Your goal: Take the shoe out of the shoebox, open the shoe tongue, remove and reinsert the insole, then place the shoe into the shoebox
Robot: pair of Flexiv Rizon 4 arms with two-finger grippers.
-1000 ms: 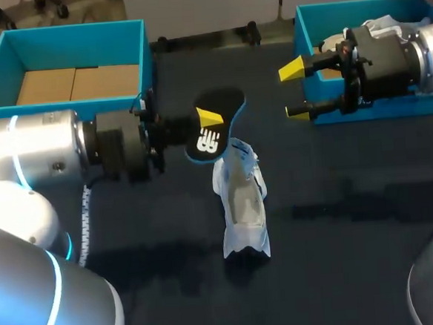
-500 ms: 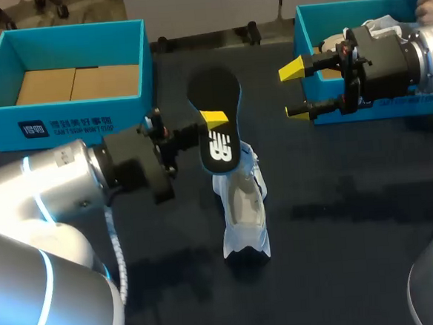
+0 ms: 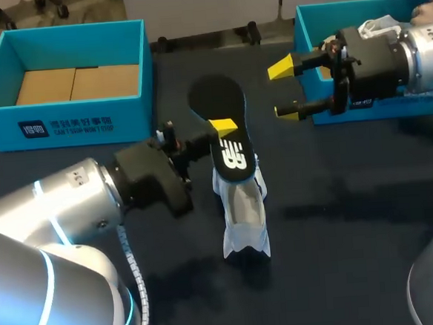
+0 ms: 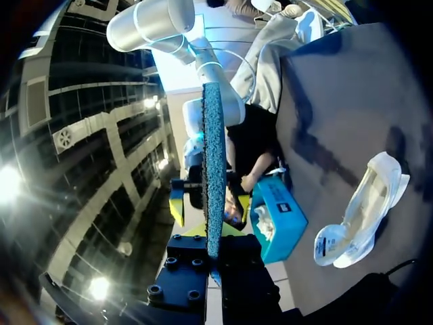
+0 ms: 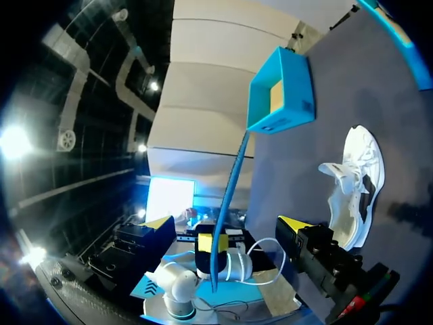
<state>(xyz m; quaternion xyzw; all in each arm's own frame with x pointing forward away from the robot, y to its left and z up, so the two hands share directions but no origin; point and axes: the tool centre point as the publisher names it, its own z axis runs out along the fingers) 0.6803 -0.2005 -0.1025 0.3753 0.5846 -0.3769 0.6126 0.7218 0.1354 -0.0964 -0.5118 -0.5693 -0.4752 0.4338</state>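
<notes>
- Gripping 1 black insole (image 3: 213, 96), held high above the table: left gripper (image 3: 222, 129), fingers clamped on it.
- 1 white shoe (image 3: 242, 205), near the middle of the table (image 3: 355, 234).
- Right gripper (image 3: 284, 91): fingers apart, beside the far-right shoebox (image 3: 305, 22).
- 1 far-left shoebox (image 3: 80, 124), blue.

insole (image 4: 212, 169): blue, edge-on, upright at twelve o'clock from the left gripper (image 4: 214, 238); clamped between its fingers
right gripper (image 4: 208, 203): twelve o'clock, behind the insole; a yellow tip on either side
shoebox (image 4: 281, 227): blue, one o'clock
shoe (image 4: 362, 206): white, two o'clock; lying on the table (image 4: 352, 95)
</notes>
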